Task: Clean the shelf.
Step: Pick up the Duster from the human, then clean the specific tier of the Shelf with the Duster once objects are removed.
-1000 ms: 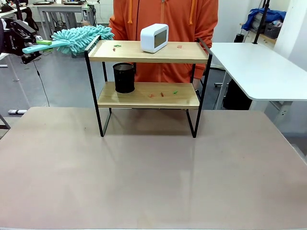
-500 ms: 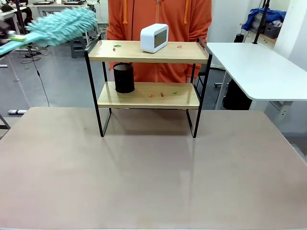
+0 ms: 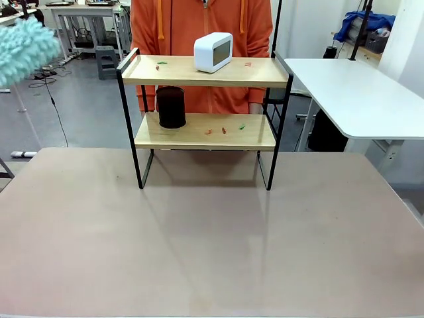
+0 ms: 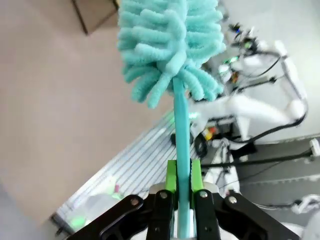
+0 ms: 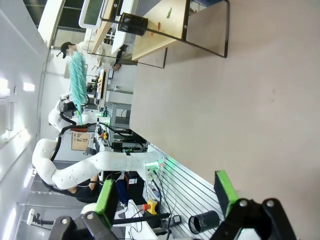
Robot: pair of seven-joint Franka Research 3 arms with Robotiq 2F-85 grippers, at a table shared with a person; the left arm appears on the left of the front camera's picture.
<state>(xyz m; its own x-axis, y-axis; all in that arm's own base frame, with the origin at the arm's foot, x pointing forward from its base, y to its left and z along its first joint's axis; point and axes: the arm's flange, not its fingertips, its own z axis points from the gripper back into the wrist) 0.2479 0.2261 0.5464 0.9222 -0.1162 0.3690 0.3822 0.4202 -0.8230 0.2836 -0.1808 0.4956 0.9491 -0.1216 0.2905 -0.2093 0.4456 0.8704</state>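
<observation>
The shelf (image 3: 265,73) stands at the far middle of the table (image 3: 199,252), just in front of a person (image 3: 199,20) in orange; with its thin black frame and two wooden boards it looks light and stiff, so a hard sweep could likely shove or tip it, and the frame's top corner posts seem the place to steady it; a white box (image 3: 213,52) on the top board and a black mesh cup (image 3: 171,107) on the lower one stand loose and would probably slide, with small coloured scraps (image 3: 224,130) lying near them; the duster (image 4: 170,45), soft and yielding, has its thin handle clamped between the pads of the left hand (image 4: 184,176), well off to the shelf's left; the right hand (image 5: 166,192) gapes wide, holding nothing
</observation>
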